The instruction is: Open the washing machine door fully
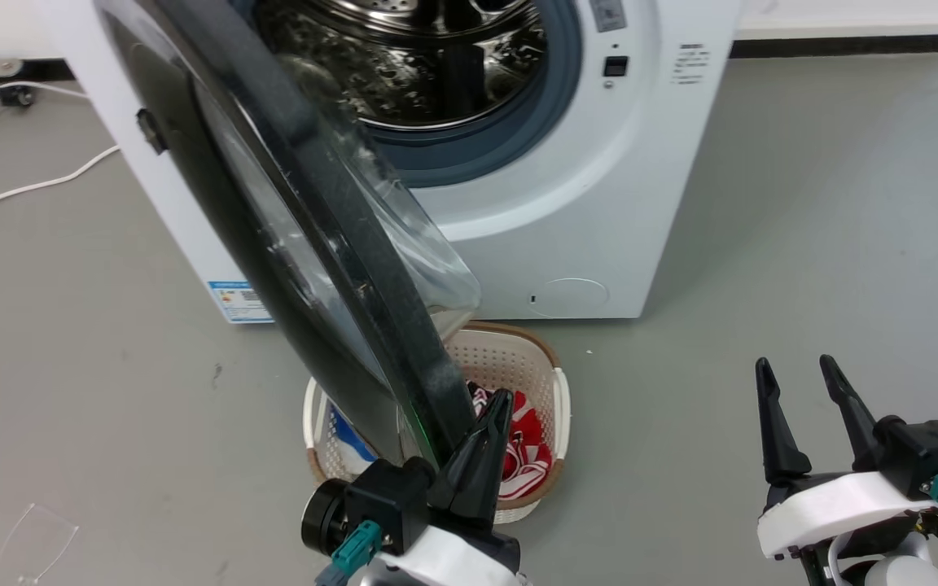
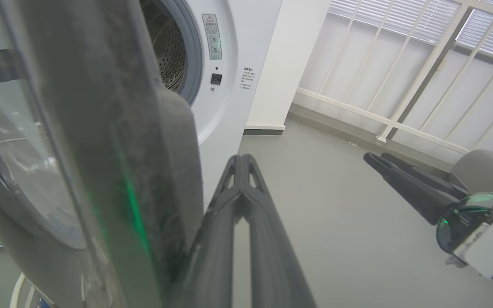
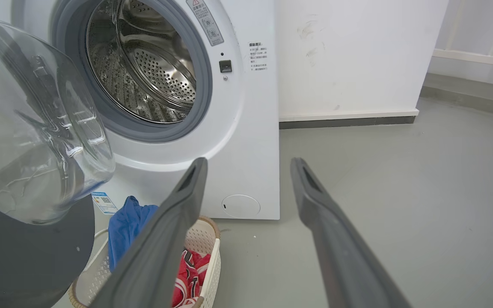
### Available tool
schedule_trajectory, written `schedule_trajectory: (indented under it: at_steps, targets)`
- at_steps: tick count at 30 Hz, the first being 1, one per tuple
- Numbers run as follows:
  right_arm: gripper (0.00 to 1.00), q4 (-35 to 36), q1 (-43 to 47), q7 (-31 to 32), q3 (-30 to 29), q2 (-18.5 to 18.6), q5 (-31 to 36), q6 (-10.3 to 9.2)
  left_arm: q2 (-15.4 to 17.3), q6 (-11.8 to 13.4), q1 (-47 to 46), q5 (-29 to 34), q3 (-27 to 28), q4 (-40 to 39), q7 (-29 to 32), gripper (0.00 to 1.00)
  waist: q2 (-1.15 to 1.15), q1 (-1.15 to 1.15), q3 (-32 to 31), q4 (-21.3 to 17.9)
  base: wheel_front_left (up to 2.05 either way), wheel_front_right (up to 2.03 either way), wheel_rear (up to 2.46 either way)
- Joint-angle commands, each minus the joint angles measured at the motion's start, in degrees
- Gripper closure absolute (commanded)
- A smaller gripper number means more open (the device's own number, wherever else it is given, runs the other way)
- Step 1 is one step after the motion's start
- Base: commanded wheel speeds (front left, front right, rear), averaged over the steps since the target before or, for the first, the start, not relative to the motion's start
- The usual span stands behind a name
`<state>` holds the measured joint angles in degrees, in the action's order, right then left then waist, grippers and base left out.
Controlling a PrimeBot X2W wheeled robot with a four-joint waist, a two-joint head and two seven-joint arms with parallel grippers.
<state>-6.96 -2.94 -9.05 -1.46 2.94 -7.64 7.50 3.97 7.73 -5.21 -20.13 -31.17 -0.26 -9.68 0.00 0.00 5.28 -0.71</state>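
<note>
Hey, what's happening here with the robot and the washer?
The robot is opening the washing machine door. Its left gripper, fingers shut, lies against the door's dark rim. The door stands swung well out from the washing machine, above a laundry basket. The right gripper is open, off to the right, touching nothing.

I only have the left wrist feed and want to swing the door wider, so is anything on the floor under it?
Observer: Yes, the head view shows a white laundry basket on the floor beneath the lower edge of the washing machine door.
Operator: Anything in it?
Observer: A red-and-white cloth, plus a blue garment.
Operator: Is the right hand free?
Observer: The right hand is open and empty, right of the door.
</note>
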Motion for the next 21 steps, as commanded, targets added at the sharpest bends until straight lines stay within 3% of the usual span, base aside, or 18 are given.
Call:
schedule_trajectory:
  at_steps: [1, 12, 21]
  targets:
    - [0.00, 0.3, -0.1, 0.0, 0.0, -0.1, 0.3, -0.01, 1.3, 1.2, 0.6, 0.1, 1.3, -0.4, 0.0, 1.00, 0.00, 0.00, 0.1, 1.6, 0.00, 0.00, 0.00]
    - [0.00, 1.1, -0.1, 1.4, -0.6, -0.1, 1.3, -0.01, 2.1, 2.6, 5.2, 0.9, -1.4, -7.0, 1.7, 1.00, 0.00, 0.00, -0.1, 8.4, 0.00, 0.00, 0.00]
    - [0.00, 2.2, 0.5, 2.3, -1.7, -0.1, 1.3, -0.01, 4.6, 6.2, 8.4, 1.5, 0.8, -12.2, 3.9, 1.00, 0.00, 0.00, 0.0, 13.5, 0.00, 0.00, 0.00]
